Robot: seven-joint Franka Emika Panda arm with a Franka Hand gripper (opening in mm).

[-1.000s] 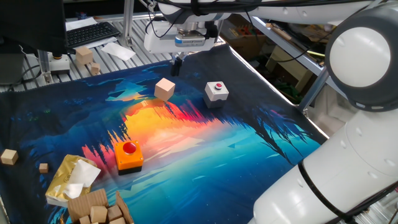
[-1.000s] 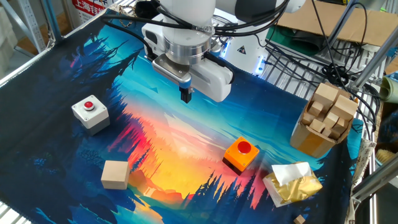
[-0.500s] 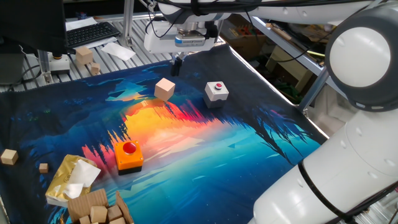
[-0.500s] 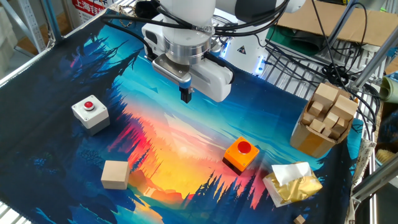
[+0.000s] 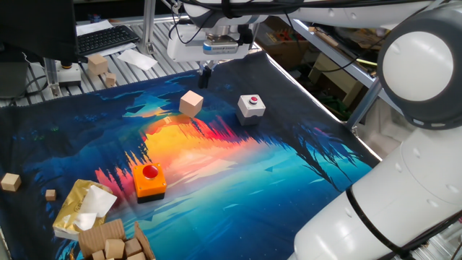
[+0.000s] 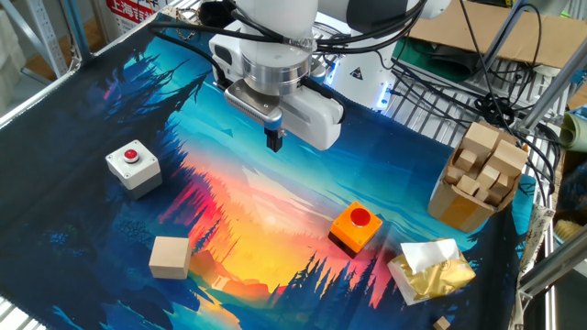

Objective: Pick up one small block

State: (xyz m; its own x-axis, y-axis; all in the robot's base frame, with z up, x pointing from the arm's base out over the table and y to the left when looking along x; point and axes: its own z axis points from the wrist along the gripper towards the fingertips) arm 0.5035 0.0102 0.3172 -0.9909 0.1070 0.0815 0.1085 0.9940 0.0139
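Observation:
The small block (image 5: 191,103) is a plain pale tan wooden cube standing on the colourful mat, left of the white box with a red button (image 5: 250,105). It also shows in the other fixed view (image 6: 170,257), near the mat's front edge. My gripper (image 5: 205,77) hangs above the mat in front of the block, apart from it, with its dark fingers together and nothing between them. In the other fixed view the gripper (image 6: 274,142) is well above and to the right of the block.
An orange box with a red button (image 5: 149,180) sits on the mat. A cardboard holder of wooden blocks (image 6: 479,174) and a crumpled yellow packet (image 6: 426,270) lie beside it. Tiny wooden cubes (image 5: 10,182) lie at the mat's edge. A keyboard (image 5: 105,39) is behind.

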